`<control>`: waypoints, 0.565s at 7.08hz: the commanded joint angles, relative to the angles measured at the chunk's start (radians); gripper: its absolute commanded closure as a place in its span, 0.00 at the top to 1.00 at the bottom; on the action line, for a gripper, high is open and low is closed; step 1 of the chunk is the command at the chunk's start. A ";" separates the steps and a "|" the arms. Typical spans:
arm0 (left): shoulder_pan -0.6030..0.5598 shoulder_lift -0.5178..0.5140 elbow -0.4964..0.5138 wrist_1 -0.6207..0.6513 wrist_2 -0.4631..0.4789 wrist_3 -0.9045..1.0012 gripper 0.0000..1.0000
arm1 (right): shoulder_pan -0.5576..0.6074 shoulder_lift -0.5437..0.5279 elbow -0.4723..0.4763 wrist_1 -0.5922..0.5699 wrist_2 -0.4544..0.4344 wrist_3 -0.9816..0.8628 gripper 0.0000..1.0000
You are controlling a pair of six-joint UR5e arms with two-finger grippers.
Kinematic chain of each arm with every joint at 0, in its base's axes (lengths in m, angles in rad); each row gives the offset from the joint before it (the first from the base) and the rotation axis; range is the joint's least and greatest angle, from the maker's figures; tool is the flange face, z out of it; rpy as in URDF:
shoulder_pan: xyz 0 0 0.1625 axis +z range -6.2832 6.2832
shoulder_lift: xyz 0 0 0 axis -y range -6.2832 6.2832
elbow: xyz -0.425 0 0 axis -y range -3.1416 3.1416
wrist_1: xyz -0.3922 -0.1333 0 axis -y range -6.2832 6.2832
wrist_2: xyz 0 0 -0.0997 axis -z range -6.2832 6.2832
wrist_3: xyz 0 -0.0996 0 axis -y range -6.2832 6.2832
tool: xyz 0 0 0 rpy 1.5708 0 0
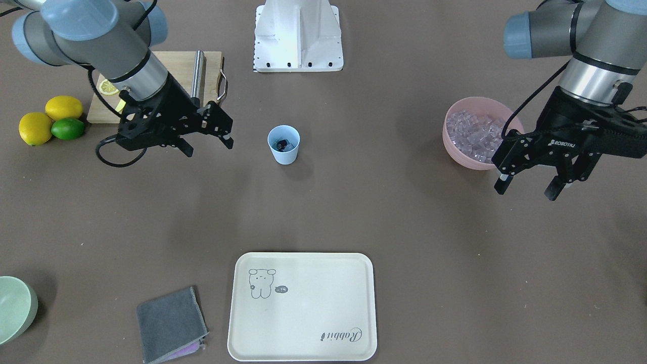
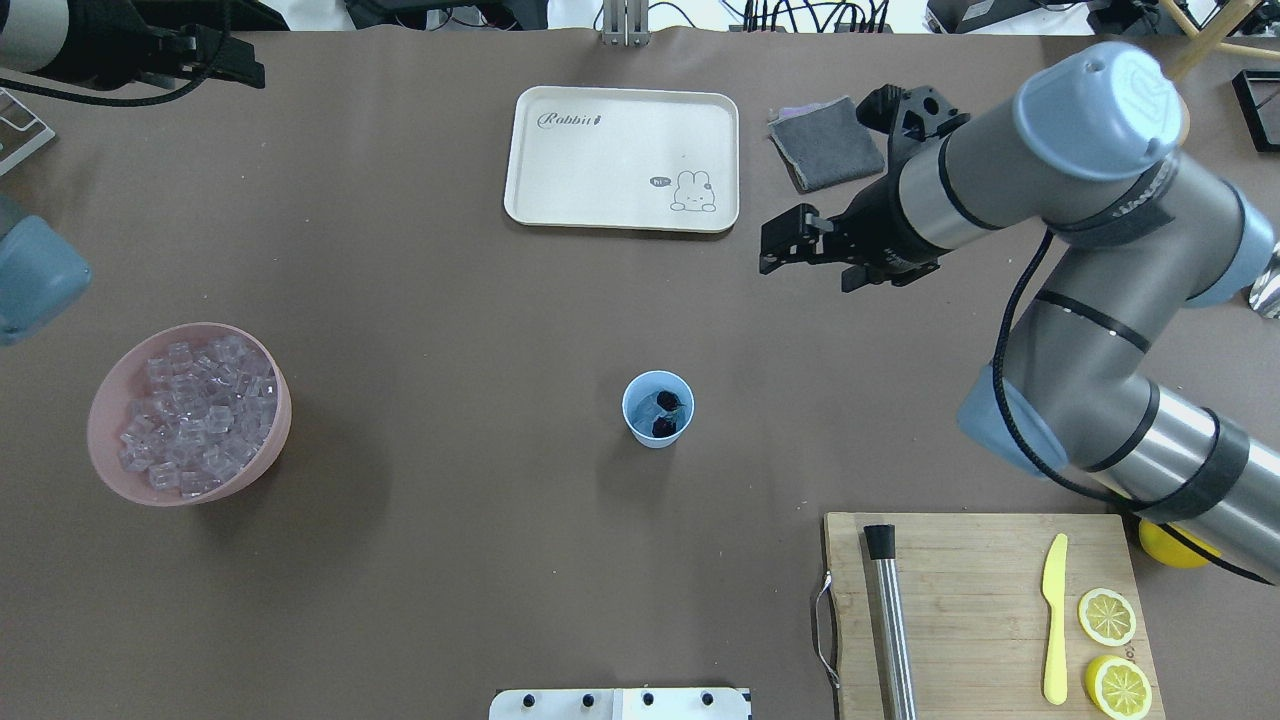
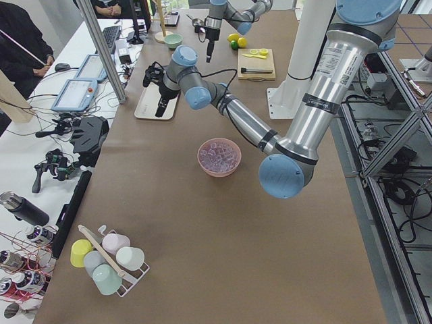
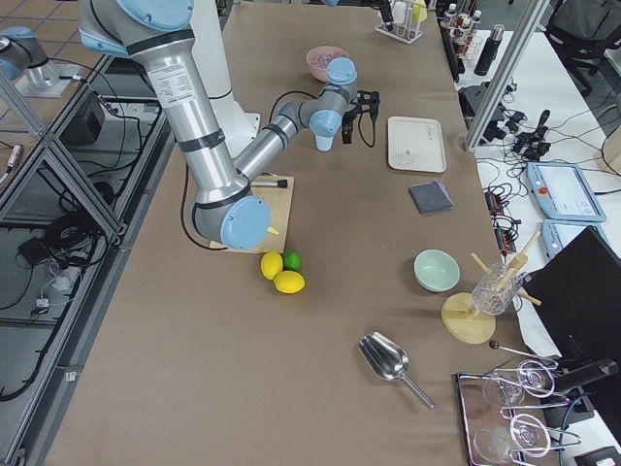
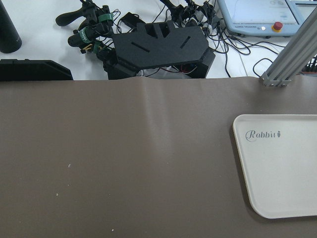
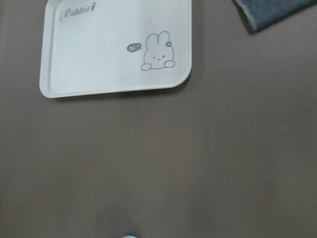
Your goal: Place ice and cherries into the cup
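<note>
Both my left gripper [image 1: 526, 188] and right gripper [image 1: 207, 145] are hanging open and empty, cherries [image 2: 662, 427] sitting in cup [image 2: 640, 432], maybe grabbing more ice [image 2: 190, 430] next.

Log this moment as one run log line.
left gripper open, empty | right gripper open, empty | cherries in cup | ice piled in pink bowl | ice in cup unclear

cup [image 1: 283, 154] light-blue | cherries [image 2: 663, 427] near-black | bowl [image 1: 456, 150] pink (ice [image 1: 472, 134] clear, purplish) | tray [image 1: 303, 313] cream
</note>
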 commanded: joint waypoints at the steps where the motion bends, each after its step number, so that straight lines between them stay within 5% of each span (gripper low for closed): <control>1: -0.008 0.007 -0.001 -0.004 0.124 -0.004 0.98 | 0.073 -0.005 -0.001 -0.135 0.031 -0.106 1.00; 4: -0.063 0.004 0.003 0.010 0.114 0.034 0.98 | 0.209 -0.154 0.021 -0.197 0.069 -0.348 1.00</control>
